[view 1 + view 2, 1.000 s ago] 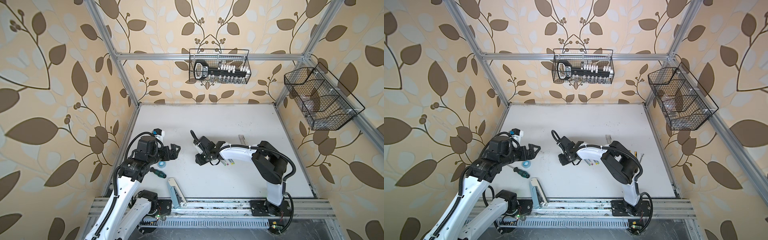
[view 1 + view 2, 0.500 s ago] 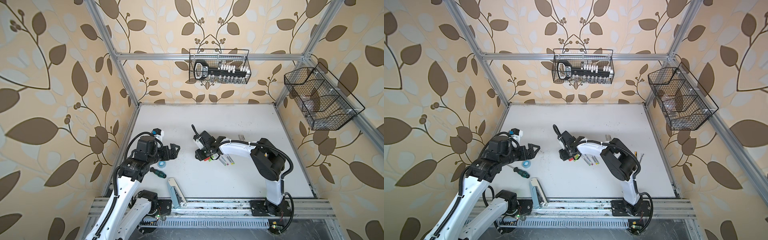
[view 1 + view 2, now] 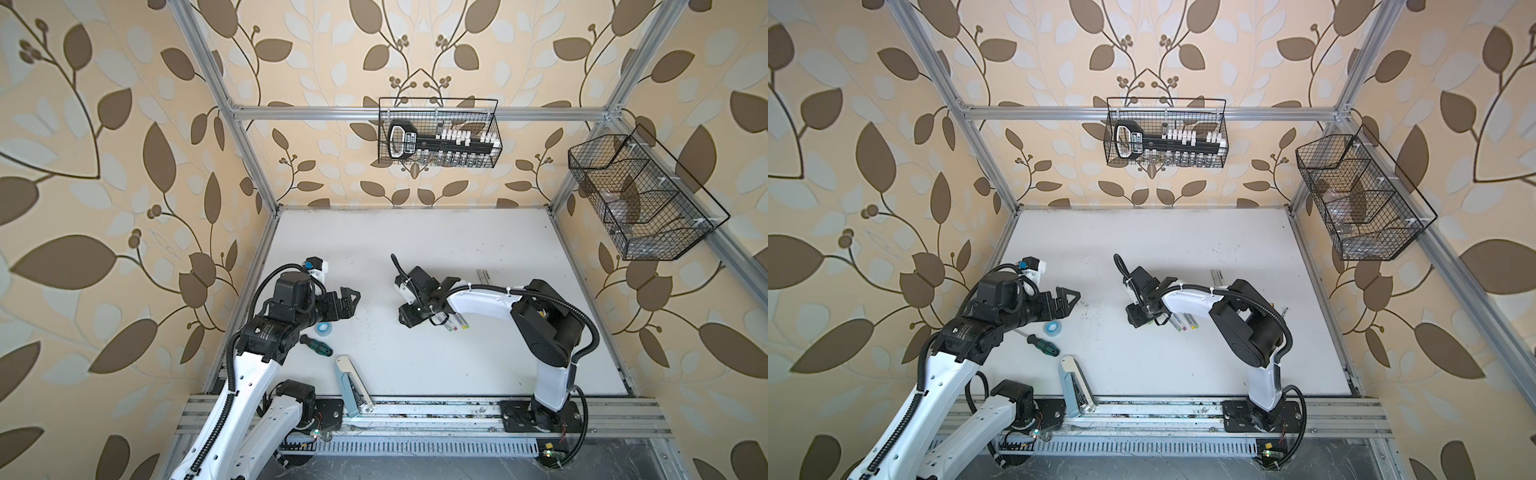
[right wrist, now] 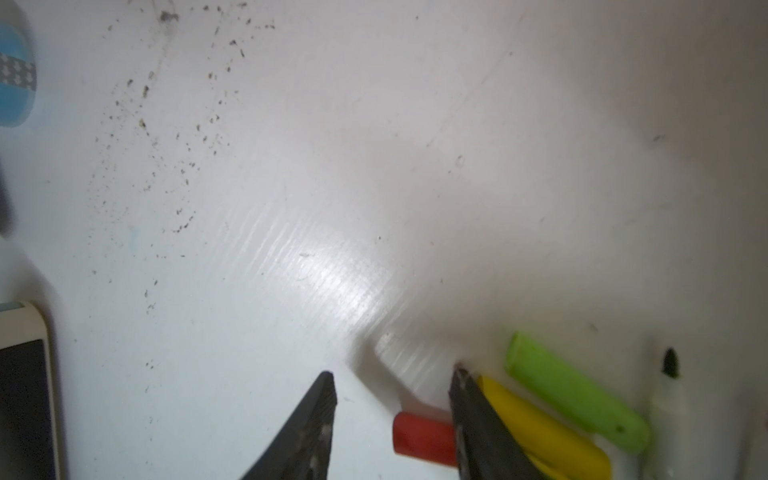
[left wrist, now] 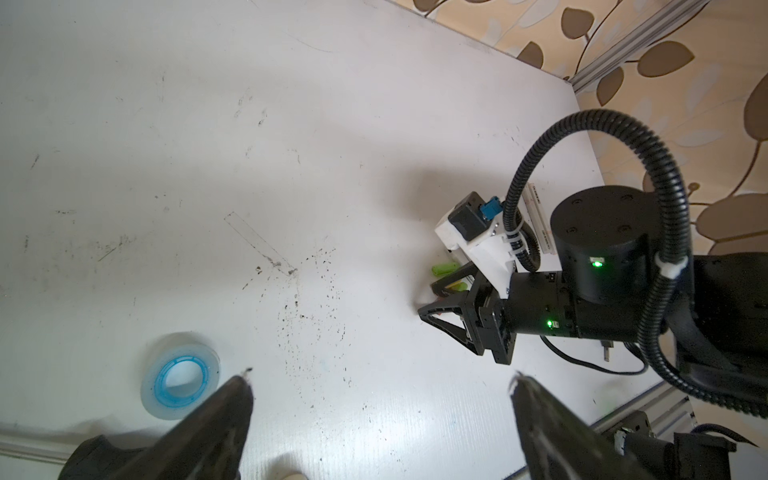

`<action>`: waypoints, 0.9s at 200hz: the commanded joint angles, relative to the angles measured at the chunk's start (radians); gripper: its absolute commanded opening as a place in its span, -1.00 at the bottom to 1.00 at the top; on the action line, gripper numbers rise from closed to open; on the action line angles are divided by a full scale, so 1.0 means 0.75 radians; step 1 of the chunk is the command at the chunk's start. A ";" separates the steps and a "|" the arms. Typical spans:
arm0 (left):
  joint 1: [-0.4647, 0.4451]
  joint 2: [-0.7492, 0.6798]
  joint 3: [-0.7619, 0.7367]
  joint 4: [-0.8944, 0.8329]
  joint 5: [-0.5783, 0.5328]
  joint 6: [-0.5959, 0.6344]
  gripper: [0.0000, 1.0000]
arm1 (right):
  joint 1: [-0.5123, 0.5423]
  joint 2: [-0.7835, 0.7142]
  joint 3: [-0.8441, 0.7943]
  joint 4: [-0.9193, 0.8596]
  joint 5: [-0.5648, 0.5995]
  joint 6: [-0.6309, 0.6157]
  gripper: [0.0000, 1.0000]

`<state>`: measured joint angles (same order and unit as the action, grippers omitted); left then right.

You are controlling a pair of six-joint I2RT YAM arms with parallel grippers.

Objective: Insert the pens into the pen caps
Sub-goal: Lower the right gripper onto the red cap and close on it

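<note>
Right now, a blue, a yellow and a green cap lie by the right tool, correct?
Not blue: the right wrist view shows a red cap, with the yellow cap and green cap, by the right tool.

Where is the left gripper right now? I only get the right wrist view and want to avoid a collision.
Observer: The left gripper hangs open above the white table, well apart from your right gripper.
Operator: What is near it?
Observer: A white tape roll with a blue core lies on the table close to its fingers.
Operator: And the pens?
Observer: Several slim white-barrelled pens with coloured ends lie side by side, partly under the right arm.
</note>
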<state>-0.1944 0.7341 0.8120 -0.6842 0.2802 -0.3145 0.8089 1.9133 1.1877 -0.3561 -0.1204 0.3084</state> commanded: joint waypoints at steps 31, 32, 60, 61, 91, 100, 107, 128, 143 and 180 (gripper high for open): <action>0.022 -0.012 0.022 0.033 0.023 0.024 0.98 | -0.010 -0.036 -0.059 -0.100 0.045 -0.084 0.11; 0.021 -0.012 0.022 0.032 0.023 0.023 0.98 | -0.011 -0.036 -0.058 -0.102 0.045 -0.086 0.11; 0.024 -0.015 0.019 0.032 0.024 0.025 0.98 | -0.029 -0.027 -0.041 -0.169 0.063 -0.156 0.20; 0.024 -0.015 0.019 0.032 0.024 0.025 0.98 | -0.029 -0.027 -0.041 -0.170 0.063 -0.160 0.21; 0.026 -0.013 0.020 0.035 0.025 0.025 0.98 | -0.059 -0.026 -0.025 -0.252 0.054 -0.281 0.32; 0.028 -0.012 0.020 0.034 0.028 0.025 0.98 | -0.063 -0.027 -0.019 -0.276 0.043 -0.321 0.32; 0.028 -0.013 0.020 0.035 0.027 0.024 0.98 | -0.068 -0.028 -0.015 -0.296 0.031 -0.355 0.32; 0.030 -0.013 0.020 0.035 0.025 0.024 0.98 | -0.079 -0.021 0.003 -0.355 0.012 -0.434 0.29; 0.032 -0.013 0.020 0.034 0.025 0.024 0.98 | -0.082 0.000 0.030 -0.398 0.017 -0.474 0.23; 0.038 -0.011 0.021 0.035 0.028 0.023 0.98 | -0.063 0.035 0.065 -0.431 0.030 -0.523 0.15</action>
<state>-0.1814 0.7341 0.8120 -0.6838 0.2836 -0.3145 0.7506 1.8938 1.2144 -0.5903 -0.1009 -0.0174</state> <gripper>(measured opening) 0.988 0.579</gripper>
